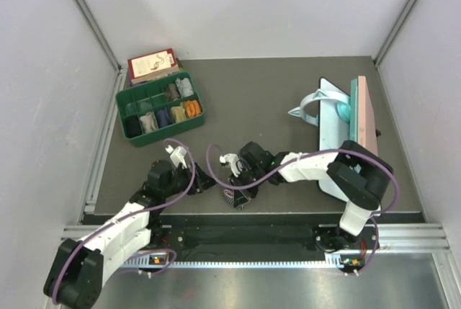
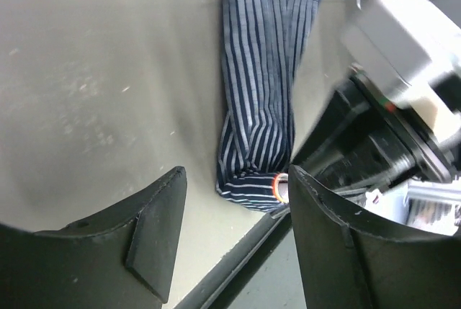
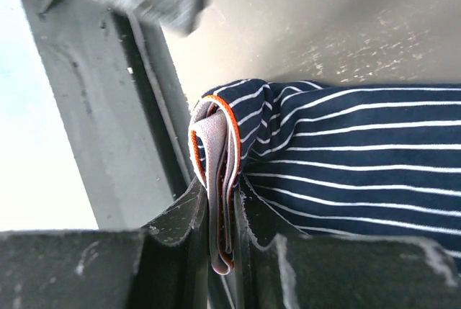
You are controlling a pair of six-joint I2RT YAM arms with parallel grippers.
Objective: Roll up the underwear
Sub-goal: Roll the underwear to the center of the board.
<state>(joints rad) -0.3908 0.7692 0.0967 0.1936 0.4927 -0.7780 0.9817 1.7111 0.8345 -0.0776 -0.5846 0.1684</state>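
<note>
R pincer [image 3: 222,204] tight on striped underwear [image 3: 346,150]

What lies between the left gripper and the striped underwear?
Nothing: the left wrist view shows only bare table between the open left gripper and the striped underwear.

Underwear [image 3: 346,150] navy, thin white stripes; waistband [image 3: 215,152] orange-edged.

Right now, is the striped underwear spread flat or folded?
Folded: the striped underwear lies as a narrow strip, and the right gripper pinches its doubled orange waistband.
</note>
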